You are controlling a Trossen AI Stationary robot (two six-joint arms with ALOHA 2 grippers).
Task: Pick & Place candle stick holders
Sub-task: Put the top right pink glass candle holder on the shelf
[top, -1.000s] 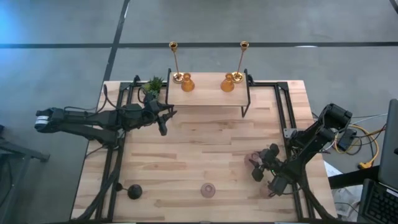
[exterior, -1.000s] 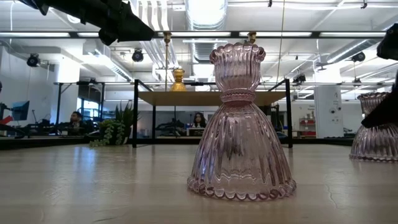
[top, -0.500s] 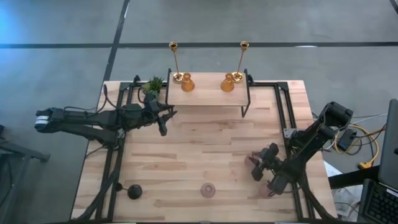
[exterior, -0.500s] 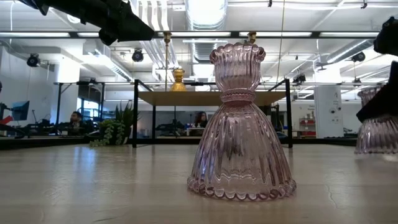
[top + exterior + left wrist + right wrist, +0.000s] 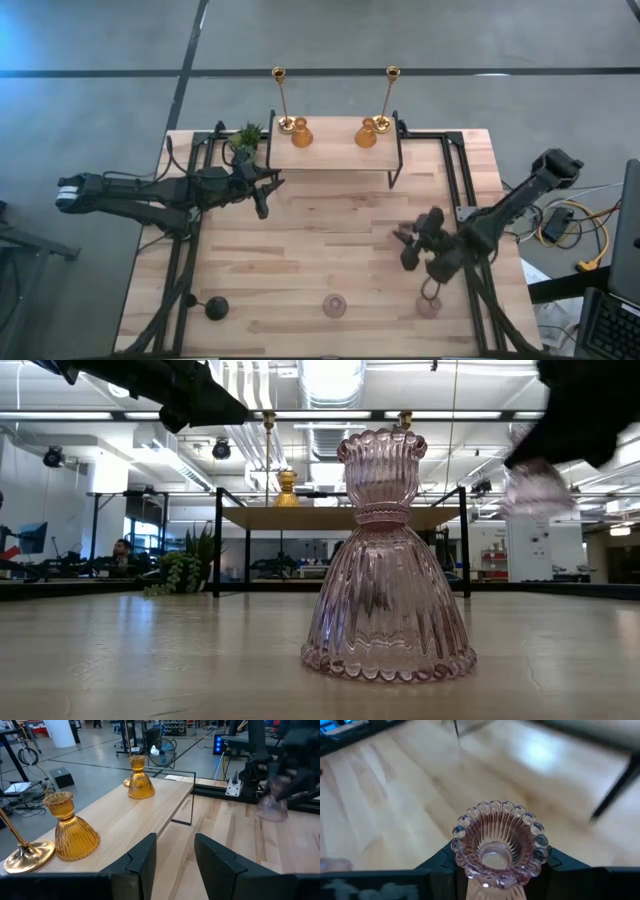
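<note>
My right gripper [image 5: 407, 247] is shut on a pink glass holder [image 5: 497, 845] and holds it high above the table's right half; the holder also shows in the low view [image 5: 535, 485]. Two more pink holders [image 5: 334, 305] [image 5: 429, 305] and a black stemmed one [image 5: 216, 307] stand on their bases near the table's front edge. Two brass sticks [image 5: 280, 95] [image 5: 392, 95] and two amber holders [image 5: 301, 133] [image 5: 366, 134] stand on the raised shelf [image 5: 335, 160]. My left gripper [image 5: 175, 845] is open and empty, in the air by the shelf's left front corner. My right gripper pinches the pink holder between its two fingers [image 5: 440, 867], just below the beaded top rim [image 5: 460, 832]. The fingers slant down from the table's right side. The holder hangs upright with its wide base down, lifted clear of the table.
A small green potted plant [image 5: 246, 137] stands at the shelf's left end. Black metal frames run along the table's left and right sides [image 5: 455, 180]. Bare wood lies in the table's middle [image 5: 330, 235].
My right gripper has risen with the pink holder and gone a little toward the far edge. The holder has come off the table and now hangs clear and high. The arm's move has uncovered another pink holder at the front right.
</note>
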